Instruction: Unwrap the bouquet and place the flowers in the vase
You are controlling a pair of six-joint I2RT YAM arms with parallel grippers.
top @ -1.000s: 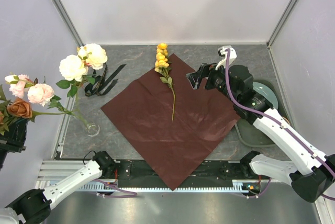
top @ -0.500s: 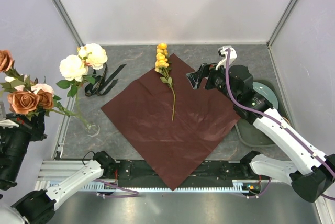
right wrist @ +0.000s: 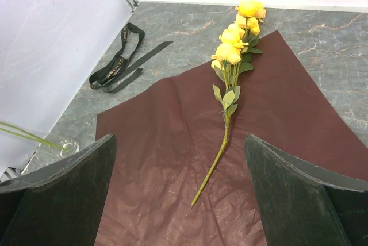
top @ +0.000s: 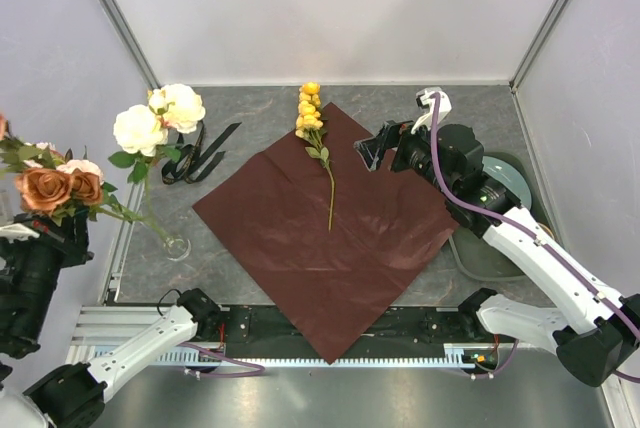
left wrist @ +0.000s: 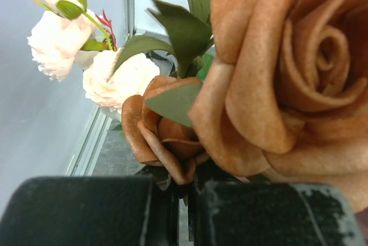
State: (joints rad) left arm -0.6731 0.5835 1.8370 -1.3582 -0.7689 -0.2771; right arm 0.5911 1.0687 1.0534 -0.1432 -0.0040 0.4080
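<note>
- Table (top: 250,108): grey, marbled top, running under and all around the right pincer (top: 372,151).
- Dark red wrapping paper (top: 330,248): spread flat, directly before and below the pincer, with its near corner past the table edge.
- Yellow flower stem (top: 312,118): on the paper just ahead of the pincer, blooms reaching bare table.
- Black ribbon (top: 200,155): beyond the paper, well apart from the pincer.
- Vase (top: 177,245): well apart, past the paper's left corner.
- Plate (top: 518,180): behind the pincer, under its arm.
</note>
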